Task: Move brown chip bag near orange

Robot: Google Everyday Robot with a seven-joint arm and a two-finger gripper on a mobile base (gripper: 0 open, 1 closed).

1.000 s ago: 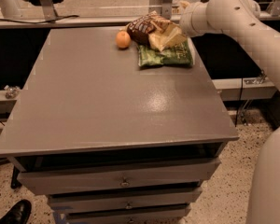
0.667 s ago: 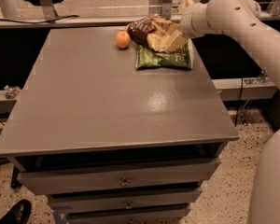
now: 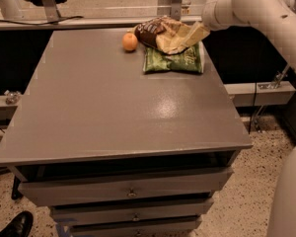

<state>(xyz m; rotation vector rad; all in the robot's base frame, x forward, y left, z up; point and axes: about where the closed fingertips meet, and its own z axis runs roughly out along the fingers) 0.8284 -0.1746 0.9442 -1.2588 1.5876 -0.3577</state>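
The brown chip bag [image 3: 160, 32] lies crumpled at the table's far edge, dark front to the left and pale tan edge stretched to the right. It rests partly on a green chip bag [image 3: 175, 61]. The orange [image 3: 130, 42] sits just left of the brown bag, almost touching it. My gripper [image 3: 207, 27] is at the end of the white arm [image 3: 251, 9], at the bag's tan right corner, above the table's far right side. It is open and not holding that corner.
The grey table top [image 3: 113, 107] has drawers below its front edge [image 3: 130, 191]. A rail and metal posts [image 3: 170, 4] run behind the table. A ledge [image 3: 259, 90] stands to the right. A dark shoe [image 3: 17, 225] is on the floor at lower left.
My arm has shifted to the right and a little up. The brown bag, orange and green bag have stayed in place.
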